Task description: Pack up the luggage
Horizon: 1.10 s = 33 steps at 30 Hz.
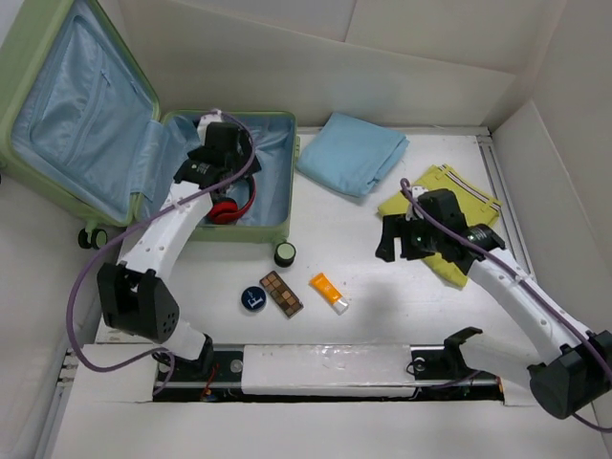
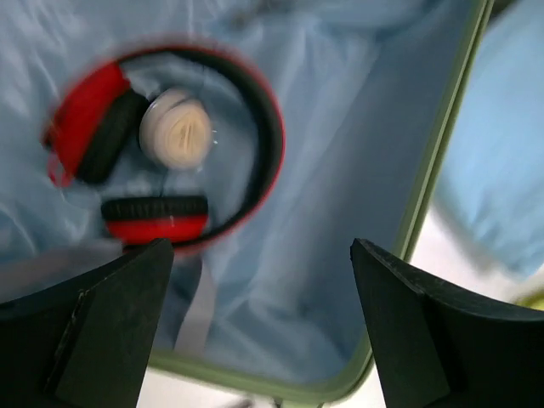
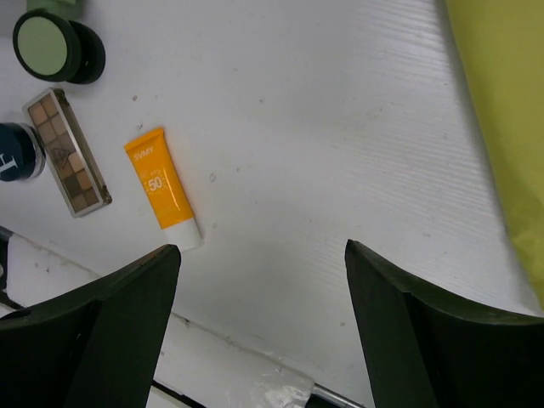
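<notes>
the luggage [image 1: 273, 182] lies open at the far left corner of the table [image 1: 382, 316]. its base sits flat, and the lid is raised to the left with the light blue lining exposed. small wheels [image 1: 93, 236] show at the near left corner of the shell. red and black headphones [image 1: 232, 206] lie inside the base on the lining, toward its near side.

the left gripper [image 1: 225, 143] hangs over the open base, above the headphones. in the left wrist view its jaws [image 2: 263, 323] stand wide apart with nothing between them. the headphones [image 2: 153, 221] appear below and apart from them, the pale green rim [image 2: 425, 195] runs to the right, and the picture is blurred.

outside the case, a folded blue cloth [image 1: 352, 153] lies just beside its right wall. a wheel of the case with a green cap juts out just in front of the base. nearer the arms lie a dark blue jar [image 1: 253, 299], an eyeshadow palette [image 1: 281, 294] and an orange tube [image 1: 327, 292] in a loose row.

a yellow cloth [image 1: 440, 191] lies at the right side of the table. the right gripper [image 1: 402, 239] hovers at its near left edge. in the right wrist view its jaws [image 3: 263, 323] are spread and empty above bare table. the tube [image 3: 161, 187] and palette [image 3: 66, 151] lie to the left, and the yellow cloth [image 3: 501, 110] lies to the right.
</notes>
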Available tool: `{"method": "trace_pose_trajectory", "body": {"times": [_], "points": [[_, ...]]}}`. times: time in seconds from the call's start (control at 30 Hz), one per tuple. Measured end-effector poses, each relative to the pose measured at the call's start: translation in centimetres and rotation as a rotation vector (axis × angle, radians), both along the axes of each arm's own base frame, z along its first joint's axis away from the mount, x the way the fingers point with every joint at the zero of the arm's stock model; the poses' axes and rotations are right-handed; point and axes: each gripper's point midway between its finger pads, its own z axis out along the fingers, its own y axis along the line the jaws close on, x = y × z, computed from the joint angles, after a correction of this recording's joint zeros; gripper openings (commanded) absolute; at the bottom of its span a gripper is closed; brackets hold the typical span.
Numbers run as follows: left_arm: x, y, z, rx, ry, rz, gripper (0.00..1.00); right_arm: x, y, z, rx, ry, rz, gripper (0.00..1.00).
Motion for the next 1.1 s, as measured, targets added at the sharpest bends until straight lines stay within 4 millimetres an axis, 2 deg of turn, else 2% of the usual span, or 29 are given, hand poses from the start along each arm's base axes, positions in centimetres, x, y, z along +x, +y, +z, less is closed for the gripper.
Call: {"method": "trace_pose_trajectory", "body": {"times": [0.07,0.13,0.2,0.23,0.3,0.37,0.43,0.53,0.73,0.8,0.87,0.97,1.0,1.03,1.1], "points": [[-1.6,-0.8,-2.7,-0.003,0.057,-0.044,0.82,-0.3,0.9,-0.2,-0.003,0.003,0.031,0.84],[-4.9,-2.1,-5.6,-0.012,0.139,-0.106,0.82,-0.6,1.9,-0.4,-0.005,0.005,0.063,0.84],[-8.5,-3.3,-7.5,-0.034,0.187,-0.171,0.82,-0.8,2.4,-0.5,-0.010,0.002,0.082,0.84],[-10.3,-4.1,-8.1,-0.046,0.202,-0.207,0.82,-0.8,2.6,-0.5,-0.010,-0.001,0.091,0.84],[-13.4,-5.5,-8.6,-0.074,0.210,-0.274,0.90,-0.7,2.9,-0.5,-0.011,-0.006,0.096,0.84],[-16.3,-8.1,-8.9,-0.102,0.211,-0.368,0.95,-0.5,3.0,-0.8,-0.018,-0.004,0.095,0.84],[-17.6,-9.9,-9.4,-0.110,0.220,-0.427,0.95,-0.4,3.0,-1.3,-0.027,0.009,0.093,0.84],[-18.2,-11.8,-11.8,-0.098,0.268,-0.460,0.95,-0.3,3.0,-1.9,-0.040,0.027,0.092,0.84],[-16.1,-11.2,-17.9,0.052,0.381,-0.378,0.95,-0.4,3.2,-1.8,-0.041,0.021,0.101,0.84],[-15.4,-11.1,-19.3,0.101,0.406,-0.355,0.89,-0.5,3.2,-1.5,-0.038,0.013,0.100,0.84],[-14.9,-11.1,-19.9,0.126,0.414,-0.338,0.89,-0.5,3.1,-1.2,-0.035,0.003,0.098,0.84],[-15.1,-11.3,-19.6,0.118,0.398,-0.330,0.89,-0.7,2.9,-0.5,-0.025,-0.024,0.095,0.78],[-15.5,-11.5,-19.3,0.106,0.383,-0.333,0.89,-0.7,2.9,-0.3,-0.017,-0.035,0.097,0.69],[-16.2,-11.6,-19.0,0.094,0.372,-0.342,0.89,-0.8,3.0,-0.4,-0.009,-0.044,0.103,0.66],[-17.9,-11.6,-18.2,0.059,0.350,-0.361,0.90,-1.3,3.4,-1.3,0.000,-0.029,0.125,0.66]]}}
